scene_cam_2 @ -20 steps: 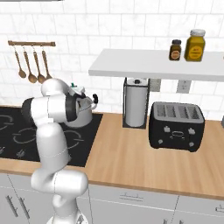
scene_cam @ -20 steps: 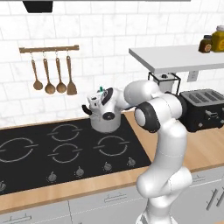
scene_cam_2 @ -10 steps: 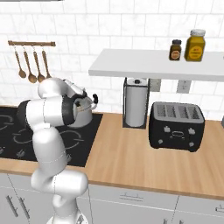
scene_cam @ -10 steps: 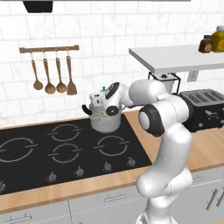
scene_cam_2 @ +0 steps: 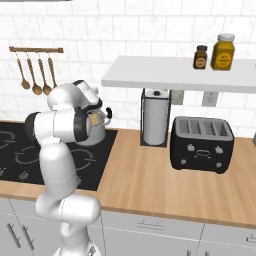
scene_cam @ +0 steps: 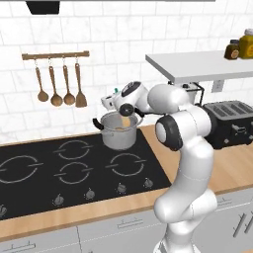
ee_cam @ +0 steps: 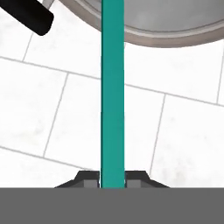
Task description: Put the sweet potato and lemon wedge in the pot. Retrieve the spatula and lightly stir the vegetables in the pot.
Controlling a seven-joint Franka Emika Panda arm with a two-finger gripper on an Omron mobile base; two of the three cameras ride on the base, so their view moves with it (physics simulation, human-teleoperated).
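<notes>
The silver pot (scene_cam: pixel 118 137) stands at the back right of the black cooktop (scene_cam: pixel 59 168), near the wall. My gripper (scene_cam: pixel 116 99) hovers just above its rim, shut on the teal handle of the spatula (ee_cam: pixel 113 87). The spatula's tan blade (scene_cam: pixel 126 121) hangs down at the pot's mouth. In the hand view the handle runs from my gripper (ee_cam: pixel 113 180) straight to the pot's rim (ee_cam: pixel 175 30), with one black loop handle (ee_cam: pixel 30 15) at the upper left. From the right, the arm covers much of the pot (scene_cam_2: pixel 96 134). From the left, some of the pot's grey inside can be seen.
Wooden spoons hang on a rail (scene_cam: pixel 57 55) on the tiled wall left of the pot. A paper towel roll (scene_cam_2: pixel 154 117) and a black toaster (scene_cam_2: pixel 201 143) stand on the wooden counter to the right, under a white shelf (scene_cam_2: pixel 185 75) with two jars.
The hand has risen above the pot and lifted the spatula; its tan blade now hangs at the pot's mouth. The pot has stayed in place.
</notes>
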